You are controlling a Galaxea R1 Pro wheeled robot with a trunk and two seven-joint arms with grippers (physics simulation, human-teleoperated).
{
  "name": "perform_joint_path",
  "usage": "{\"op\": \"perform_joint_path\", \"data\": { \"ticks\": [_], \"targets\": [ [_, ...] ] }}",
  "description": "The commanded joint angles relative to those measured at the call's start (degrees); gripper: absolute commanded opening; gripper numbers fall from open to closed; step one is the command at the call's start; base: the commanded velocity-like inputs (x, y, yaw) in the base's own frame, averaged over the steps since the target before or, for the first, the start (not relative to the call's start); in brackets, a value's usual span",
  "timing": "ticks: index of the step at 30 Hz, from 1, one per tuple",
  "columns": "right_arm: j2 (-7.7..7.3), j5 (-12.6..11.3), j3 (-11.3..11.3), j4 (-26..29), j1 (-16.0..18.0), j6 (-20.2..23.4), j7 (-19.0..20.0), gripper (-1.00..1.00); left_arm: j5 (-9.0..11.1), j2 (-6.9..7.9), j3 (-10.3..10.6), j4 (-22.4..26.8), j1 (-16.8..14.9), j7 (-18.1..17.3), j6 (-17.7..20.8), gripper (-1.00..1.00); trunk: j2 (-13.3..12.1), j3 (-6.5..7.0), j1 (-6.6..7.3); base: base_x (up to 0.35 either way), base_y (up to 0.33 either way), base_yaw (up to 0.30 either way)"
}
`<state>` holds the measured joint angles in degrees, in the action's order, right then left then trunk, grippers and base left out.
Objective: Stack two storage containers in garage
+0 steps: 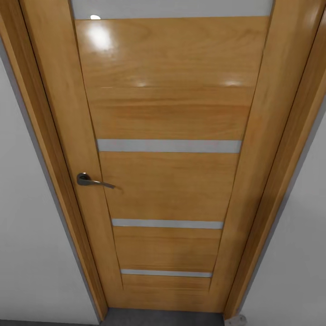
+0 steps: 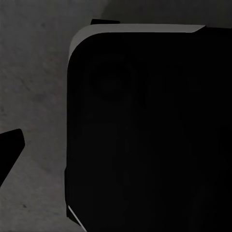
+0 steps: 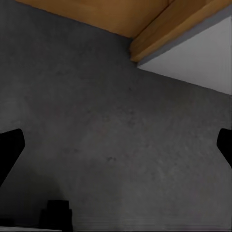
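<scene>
Garage floor and striped wood door, close up

Garage floor (image 3: 106, 145) – dark grey, rough, mottled concrete – spreads beneath the right gripper (image 3: 116, 150) in the right wrist view. Two black fingertips (image 3: 9, 150) sit at opposite edges of that picture, spread wide apart with only bare concrete between them. Beyond them the floor meets the foot of a wooden door (image 3: 96, 14), its frame (image 3: 179, 29) and a strip of pale wall (image 3: 203, 58).

From the head camera, the door (image 1: 172, 113) stands shut and straight ahead, very near. It is glossy honey-coloured wood crossed by pale horizontal stripes (image 1: 168, 146), with ceiling lights reflected at about 11 o'clock. A dark metal lever handle (image 1: 93, 180) sits at about 9 o'clock from the door's middle. White wall (image 1: 31, 249) flanks the frame on both sides, and a thin band of grey floor shows at 6 o'clock.

In the left wrist view, a large black rounded body (image 2: 145, 135) with a pale rim lies over the concrete. One dark fingertip (image 2: 9, 150) of the left gripper shows at the edge – whether that gripper is apart or together cannot be told.
</scene>
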<state>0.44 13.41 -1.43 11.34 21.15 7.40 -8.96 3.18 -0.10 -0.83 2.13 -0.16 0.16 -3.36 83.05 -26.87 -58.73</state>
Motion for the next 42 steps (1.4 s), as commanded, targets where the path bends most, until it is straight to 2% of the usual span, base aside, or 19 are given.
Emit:
{"op": "perform_joint_path", "data": {
  "ticks": [1,8,14,15,19,20,21,24,25,26,28,29,33,34,37,41,42],
  "targets": [
    [0.01,0.48,-0.15,-0.23,-0.05,0.49,-0.18,1.0,0.33,0.0,-0.05,-0.02,-0.02,0.02,-0.15,1.0,0.03,-0.05,0.0,0.0,0.0,0.0],
    [0.07,0.48,-0.27,-0.39,-0.14,0.51,-0.2,1.0,0.33,0.01,-0.05,-0.01,-0.02,0.02,-0.15,1.0,0.03,-0.05,0.0,0.0,0.0,0.0],
    [0.63,0.96,-0.27,0.98,-0.15,2.44,-0.38,1.0,0.33,-0.06,-0.05,-0.01,-0.02,0.02,-0.15,1.0,0.03,-0.05,0.0,0.0,0.0,0.0],
    [0.66,0.97,-0.28,3.43,-0.15,5.22,-0.39,1.0,0.33,-0.06,-0.05,-0.01,-0.02,0.02,-0.15,1.0,0.03,-0.05,0.0,0.0,0.0,0.0],
    [0.91,1.05,-0.32,12.61,-0.15,10.75,-0.33,1.0,0.33,-0.07,-0.05,-0.02,-0.02,0.02,-0.15,1.0,0.03,-0.05,0.0,0.0,0.0,0.0],
    [1.16,1.07,-0.32,15.16,-0.15,12.76,-0.31,1.0,0.33,-0.07,-0.05,-0.02,-0.02,0.02,-0.15,1.0,0.03,-0.05,0.0,0.0,0.0,0.0],
    [2.83,1.04,-0.49,18.92,-0.29,15.89,-0.29,1.0,0.33,-0.07,-0.05,-0.02,-0.02,0.02,-0.15,1.0,0.03,-0.05,0.0,0.0,0.0,0.0],
    [5.49,1.23,-1.54,22.06,-0.24,18.79,-0.3,1.0,0.33,-0.07,-0.05,-0.02,-0.02,0.02,-0.15,1.0,0.03,-0.05,0.0,0.0,0.0,0.0],
    [6.76,1.55,-2.48,22.96,-0.09,19.79,-0.32,1.0,0.33,-0.07,-0.05,-0.02,-0.02,0.02,-0.15,1.0,0.03,-0.05,0.0,0.0,0.0,0.0],
    [7.38,1.74,-2.99,23.31,-0.02,20.24,-0.33,1.0,0.33,-0.07,-0.05,-0.02,-0.02,0.02,-0.15,1.0,0.03,-0.05,0.0,0.0,0.0,0.0],
    [9.56,2.48,-5.4,24.89,0.27,21.72,-0.35,1.0,0.33,-0.07,-0.05,-0.02,-0.02,0.02,-0.15,1.0,0.03,-0.05,0.0,0.0,0.0,0.0],
    [9.56,2.77,-7.6,27.13,0.37,22.75,-0.35,1.0,0.33,-0.07,-0.05,-0.01,-0.02,0.02,-0.15,1.0,0.03,-0.05,0.0,0.0,0.0,0.0],
    [9.56,2.71,-12.69,32.55,0.44,26.05,-0.33,1.0,0.33,-0.07,-0.05,0.02,-0.02,0.02,-0.15,1.0,0.03,-0.05,0.0,0.0,0.0,0.0],
    [9.56,2.58,-14.92,34.93,0.45,27.74,-0.34,1.0,0.33,-0.07,-0.05,0.02,-0.02,0.02,-0.15,1.0,0.03,-0.05,0.0,0.0,0.0,0.0],
    [9.56,2.39,-18.88,39.88,0.46,30.96,-0.35,1.0,0.33,-0.07,-0.05,0.03,-0.02,0.02,-0.15,1.0,0.03,-0.05,0.0,0.0,0.0,0.0],
    [9.56,2.16,-26.03,53.62,0.47,38.22,-0.35,1.0,0.33,-0.07,-0.05,0.04,-0.02,0.02,-0.15,1.0,0.03,-0.05,0.0,0.0,0.0,0.0],
    [9.56,2.16,-26.81,55.42,0.47,39.01,-0.35,1.0,0.33,-0.07,-0.05,0.04,-0.02,0.02,-0.15,1.0,0.03,-0.05,0.0,0.0,0.0,0.0]
  ]
}}
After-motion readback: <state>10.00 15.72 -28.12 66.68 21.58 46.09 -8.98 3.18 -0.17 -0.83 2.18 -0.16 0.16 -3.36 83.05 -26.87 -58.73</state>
